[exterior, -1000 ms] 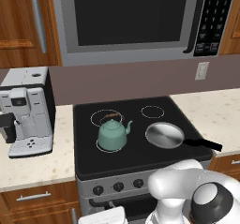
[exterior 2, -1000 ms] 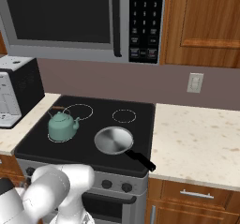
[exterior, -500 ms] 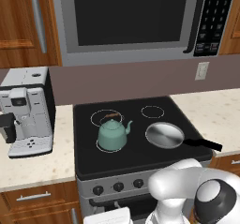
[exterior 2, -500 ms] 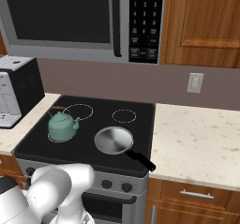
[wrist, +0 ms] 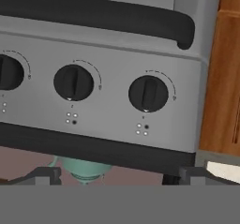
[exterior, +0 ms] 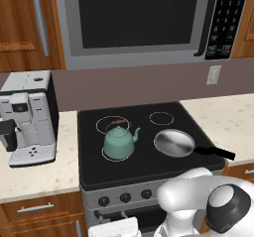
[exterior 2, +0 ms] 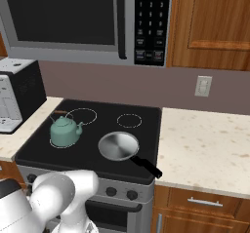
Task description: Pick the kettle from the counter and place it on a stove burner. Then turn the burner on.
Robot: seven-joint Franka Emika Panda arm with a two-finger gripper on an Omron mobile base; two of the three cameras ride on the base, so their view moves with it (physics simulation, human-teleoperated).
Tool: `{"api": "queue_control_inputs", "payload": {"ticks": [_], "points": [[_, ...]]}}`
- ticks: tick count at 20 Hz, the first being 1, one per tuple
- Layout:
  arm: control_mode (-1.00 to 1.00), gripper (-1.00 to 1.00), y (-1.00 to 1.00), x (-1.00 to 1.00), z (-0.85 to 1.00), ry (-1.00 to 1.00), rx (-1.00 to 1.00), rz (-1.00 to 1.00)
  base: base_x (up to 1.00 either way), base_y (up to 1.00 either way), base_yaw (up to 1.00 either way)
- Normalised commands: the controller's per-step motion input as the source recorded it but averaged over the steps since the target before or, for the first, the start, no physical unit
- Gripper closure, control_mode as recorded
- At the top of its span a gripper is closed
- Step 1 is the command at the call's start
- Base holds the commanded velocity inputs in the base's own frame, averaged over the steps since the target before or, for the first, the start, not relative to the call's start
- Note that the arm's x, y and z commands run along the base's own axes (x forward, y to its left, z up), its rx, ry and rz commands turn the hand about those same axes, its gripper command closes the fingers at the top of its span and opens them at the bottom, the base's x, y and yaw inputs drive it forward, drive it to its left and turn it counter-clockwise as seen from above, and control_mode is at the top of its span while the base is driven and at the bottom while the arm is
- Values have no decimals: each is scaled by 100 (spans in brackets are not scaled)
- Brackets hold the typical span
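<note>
We see the cooktop (exterior: pixel 144 169) carrying the pan (exterior: pixel 174 143) and, left of it, the kettle (exterior: pixel 118 142) on a burner (exterior: pixel 102 154) ring, while our gripper (wrist: pixel 117 175), jaws wide and empty, faces the knobs (wrist: pixel 148 93).

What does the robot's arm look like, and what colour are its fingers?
The arm is glossy white with fat, rounded segments, and one joint ends in a dark grey round cap. In the hand view, two small dark fingertips poke up at the bottom.
</note>
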Motion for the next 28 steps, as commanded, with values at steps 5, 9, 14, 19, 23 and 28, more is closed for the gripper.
{"api": "queue_control_inputs", "payload": {"ticks": [5, 9, 14, 19, 23, 28], "points": [[-100, -100, 0, 20, 1, 0, 2, 0, 0, 0, 0], [-100, -100, -1, 26, 0, 0, 1, 0, 0, 0, 0], [-100, -100, 0, 30, 0, 0, 0, 0, 0, 0, 0], [-100, -100, 0, 25, -6, 0, 0, 0, 0, 0, 0], [-100, -100, 4, 18, -15, 0, 0, 0, 0, 0, 0], [-100, -100, 5, 14, -21, 0, 0, 0, 0, 0, 0]]}}
